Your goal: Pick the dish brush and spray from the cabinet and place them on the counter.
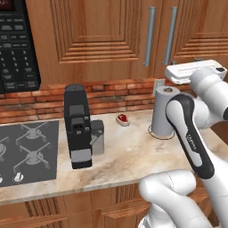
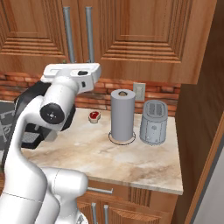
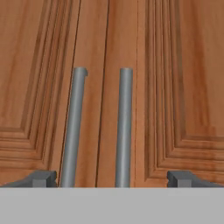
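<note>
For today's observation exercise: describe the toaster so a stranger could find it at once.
Start at the counter below the cabinet. Its right end holds the toaster, beside the taller paper towel roll: squat, grey, slotted on top.

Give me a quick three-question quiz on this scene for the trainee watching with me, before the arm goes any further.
1. True or false: the cabinet doors are closed.
2. Which stands nearer the right end of the counter: the paper towel roll or the toaster?
3. In the hand view, the open gripper faces: A) the coffee machine, B) the two bar handles, C) the stove?

Key
1. True; both doors are shut, so the brush and spray are still hidden.
2. The toaster.
3. B; both handles lie between the two finger tips.
</note>
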You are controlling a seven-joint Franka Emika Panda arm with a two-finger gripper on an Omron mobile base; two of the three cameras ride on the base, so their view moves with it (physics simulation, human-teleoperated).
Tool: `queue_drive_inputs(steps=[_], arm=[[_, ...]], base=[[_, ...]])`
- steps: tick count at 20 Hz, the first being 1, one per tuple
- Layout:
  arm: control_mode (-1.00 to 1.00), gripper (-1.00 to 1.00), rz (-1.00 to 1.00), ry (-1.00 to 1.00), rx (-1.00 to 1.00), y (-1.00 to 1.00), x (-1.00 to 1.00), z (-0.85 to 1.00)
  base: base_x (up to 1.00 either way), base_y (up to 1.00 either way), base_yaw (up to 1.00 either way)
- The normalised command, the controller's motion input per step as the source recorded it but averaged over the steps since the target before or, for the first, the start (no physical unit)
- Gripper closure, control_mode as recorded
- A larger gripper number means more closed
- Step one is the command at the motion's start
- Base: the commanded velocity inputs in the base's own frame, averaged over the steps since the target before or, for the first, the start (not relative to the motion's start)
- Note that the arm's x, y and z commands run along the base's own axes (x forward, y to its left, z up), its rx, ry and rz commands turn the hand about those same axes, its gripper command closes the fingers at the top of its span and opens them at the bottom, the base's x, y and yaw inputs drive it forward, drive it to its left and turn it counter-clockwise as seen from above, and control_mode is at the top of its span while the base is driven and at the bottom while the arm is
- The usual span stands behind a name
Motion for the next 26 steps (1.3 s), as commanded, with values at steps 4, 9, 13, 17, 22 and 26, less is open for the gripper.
queue_drive_inputs(steps=[4,9,13,17,22,26], arm=[[-1.00,-1.00,0.00,-0.06,0.00,-0.06,0.00,0.25],[-1.00,-1.00,0.00,-0.01,0.00,-0.02,0.01,0.20],[-1.00,-1.00,0.00,0.00,0.00,0.00,0.13,0.09],[-1.00,-1.00,0.00,0.02,0.00,0.00,0.21,0.00],[-1.00,-1.00,0.00,0.00,0.00,0.00,0.25,0.00],[-1.00,-1.00,0.00,0.00,0.00,0.00,0.28,-0.02]], base=[[0.00,0.00,0.00],[0.00,0.00,0.00],[0.00,0.00,0.00],[0.00,0.00,0.00],[0.00,0.00,0.00],[0.00,0.00,0.00]])
